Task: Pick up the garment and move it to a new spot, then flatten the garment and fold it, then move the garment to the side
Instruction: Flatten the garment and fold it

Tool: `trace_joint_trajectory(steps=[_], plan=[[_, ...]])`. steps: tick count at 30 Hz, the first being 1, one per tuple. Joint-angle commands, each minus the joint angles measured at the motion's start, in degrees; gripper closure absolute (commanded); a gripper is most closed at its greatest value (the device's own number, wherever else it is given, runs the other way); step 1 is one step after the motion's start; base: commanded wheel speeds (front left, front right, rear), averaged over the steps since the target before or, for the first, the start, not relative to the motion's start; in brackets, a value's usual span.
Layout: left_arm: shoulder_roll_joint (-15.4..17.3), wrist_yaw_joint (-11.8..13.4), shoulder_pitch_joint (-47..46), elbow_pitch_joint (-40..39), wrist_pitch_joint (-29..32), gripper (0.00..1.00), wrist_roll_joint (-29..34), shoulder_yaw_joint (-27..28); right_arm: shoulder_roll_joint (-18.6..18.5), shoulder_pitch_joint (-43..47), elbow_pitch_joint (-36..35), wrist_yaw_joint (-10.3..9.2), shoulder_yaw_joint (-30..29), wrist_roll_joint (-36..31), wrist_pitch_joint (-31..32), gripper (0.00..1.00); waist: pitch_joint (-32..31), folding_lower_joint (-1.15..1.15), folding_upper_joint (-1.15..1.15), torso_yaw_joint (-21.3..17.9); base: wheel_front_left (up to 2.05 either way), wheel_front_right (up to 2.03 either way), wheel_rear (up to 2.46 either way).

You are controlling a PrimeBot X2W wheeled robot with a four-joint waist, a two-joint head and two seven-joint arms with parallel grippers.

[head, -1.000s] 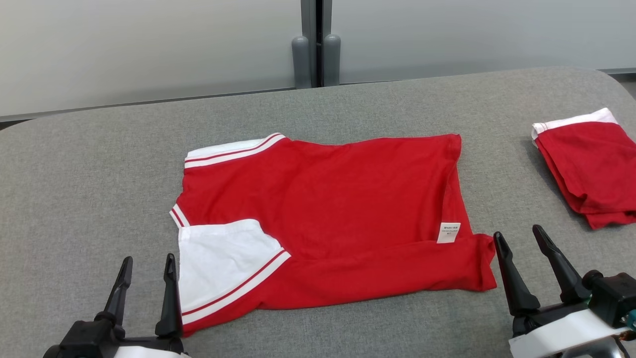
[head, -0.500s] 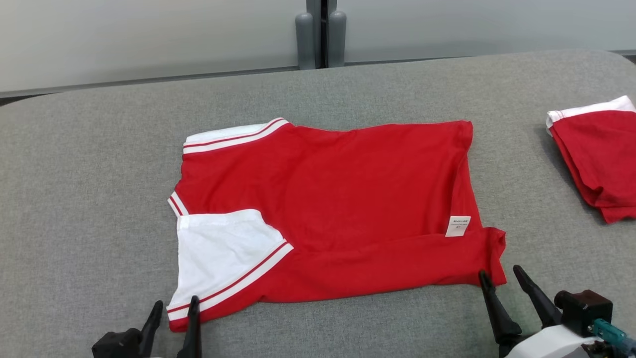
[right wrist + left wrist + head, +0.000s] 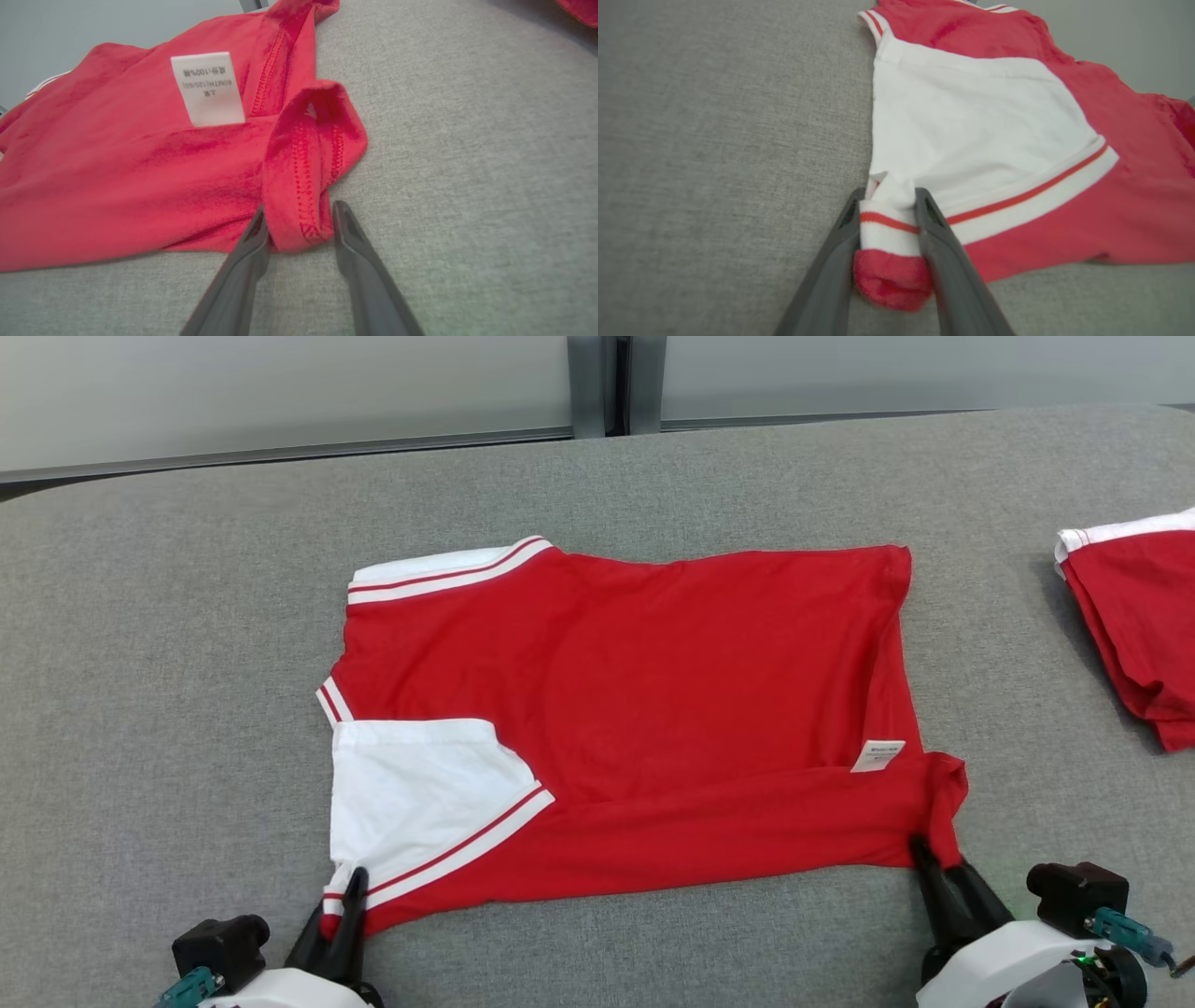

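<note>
The garment [image 3: 616,709], a red shirt with white striped sleeves, lies flat and partly folded on the grey table [image 3: 140,663]. My left gripper [image 3: 345,896] is at its near left corner. In the left wrist view the red and white cuff [image 3: 887,233] is bunched between the two fingers of the left gripper [image 3: 889,193], which is closing on it. At the near right corner my right gripper [image 3: 924,854] is closing on the red hem. The right wrist view has that rolled hem [image 3: 303,186] inside the right gripper [image 3: 301,207], below the white label [image 3: 208,88].
A second red and white garment [image 3: 1134,616], folded, lies at the table's right edge. The table's rounded back edge meets a pale wall with a grey post [image 3: 602,383]. Bare grey cloth stretches left of the shirt and along the front.
Both grippers came down onto the garment's near corners and are closing on the cloth. The camera tilted down, so the whole scene shifted up.
</note>
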Motion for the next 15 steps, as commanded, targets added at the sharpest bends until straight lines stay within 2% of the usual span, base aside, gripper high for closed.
trace_joint_trajectory(steps=[1,8,15], plan=[[-0.5,-0.3,0.1,1.7,1.3,1.0,-0.2,-0.9,0.1,0.0,1.0,-0.02,0.5,0.4,0.6,1.0,0.0,0.0,0.0,0.0,0.0,0.0,0.0],[1.1,0.4,0.6,-2.7,-0.3,1.0,-0.8,0.8,-1.1,0.6,-0.1,-0.02,1.0,2.8,-1.1,1.0,-1.1,0.0,0.0,0.1,0.0,0.0,0.0],[3.3,2.7,4.8,-10.6,2.7,1.0,-0.9,2.0,-1.9,5.0,-4.1,-0.03,-0.2,3.3,0.3,1.0,-3.6,0.0,0.0,0.4,0.0,0.0,0.0]])
